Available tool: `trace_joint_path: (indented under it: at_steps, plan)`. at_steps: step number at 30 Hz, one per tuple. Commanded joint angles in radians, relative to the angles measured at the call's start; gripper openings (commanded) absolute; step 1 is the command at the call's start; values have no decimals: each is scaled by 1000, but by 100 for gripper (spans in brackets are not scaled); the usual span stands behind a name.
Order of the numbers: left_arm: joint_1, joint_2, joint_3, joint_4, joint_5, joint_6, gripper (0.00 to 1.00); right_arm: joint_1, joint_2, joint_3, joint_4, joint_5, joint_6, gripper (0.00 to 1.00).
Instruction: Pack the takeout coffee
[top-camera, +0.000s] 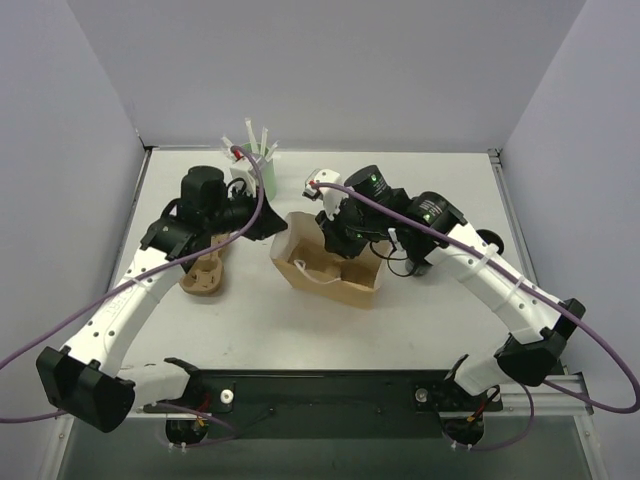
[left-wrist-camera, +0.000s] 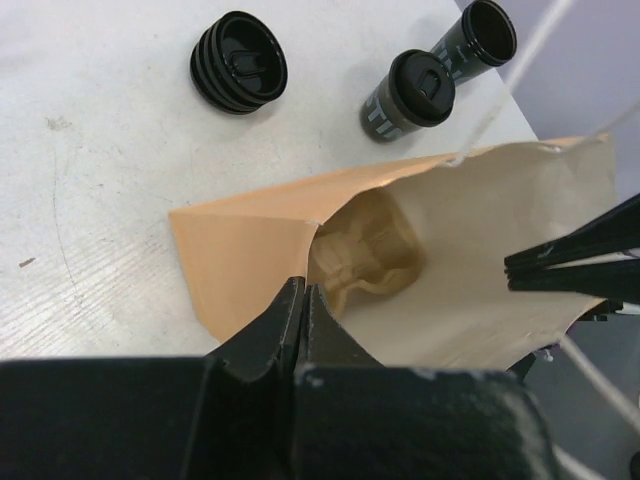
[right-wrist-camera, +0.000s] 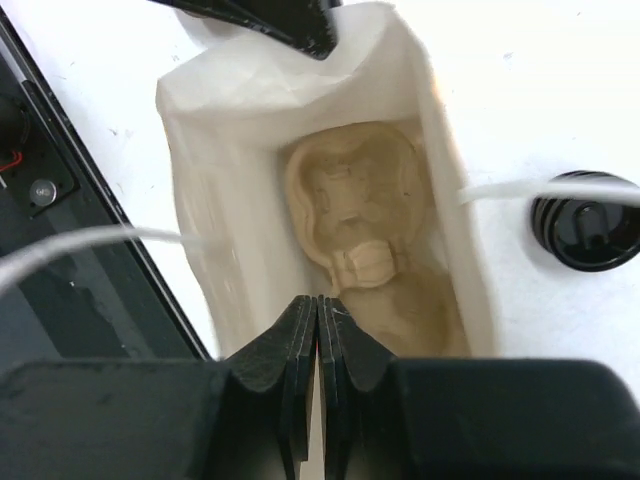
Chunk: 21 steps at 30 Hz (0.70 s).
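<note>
The takeout coffee, a small black cup with its lid on (left-wrist-camera: 408, 96), stands on the table beyond the brown paper bag (left-wrist-camera: 240, 258); the top view shows it only partly. A pulp cup carrier (right-wrist-camera: 360, 200) lies inside the bag (top-camera: 345, 288). My left gripper (left-wrist-camera: 303, 298) is shut on the bag's left rim, and in the top view this left gripper (top-camera: 273, 238) sits at the bag's left edge. My right gripper (right-wrist-camera: 320, 305) is shut over the bag's open mouth.
A second black cup without a lid (left-wrist-camera: 482, 34) and a stack of black lids (left-wrist-camera: 238, 62) stand near the coffee. Another pulp carrier (top-camera: 205, 274) lies left of the bag. The mint-green cup of straws (top-camera: 256, 165) is at the back.
</note>
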Motion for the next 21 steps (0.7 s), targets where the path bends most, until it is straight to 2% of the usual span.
trace_joint_path:
  at_steps: [1, 9, 17, 18, 20, 21]
  plan:
    - [-3, -87, -68, 142, 41, 52, 0, 9, -68, -38, 92, 52, -67, 7]
    - [-3, -49, -2, 65, 5, 31, 0, 4, -53, -38, 121, 62, -76, 7]
    - [-3, -2, 125, -223, -143, -21, 2, 4, -59, 46, 130, 66, 36, 13]
    - [-3, -2, 128, -243, -156, -26, 4, 4, -59, 61, 130, 71, 54, 13]
    - [-1, -22, 125, -264, -212, -43, 16, 4, -61, 77, 129, 101, 103, 15]
    - [-1, -29, 127, -267, -232, -50, 26, 4, -62, 82, 130, 115, 129, 17]
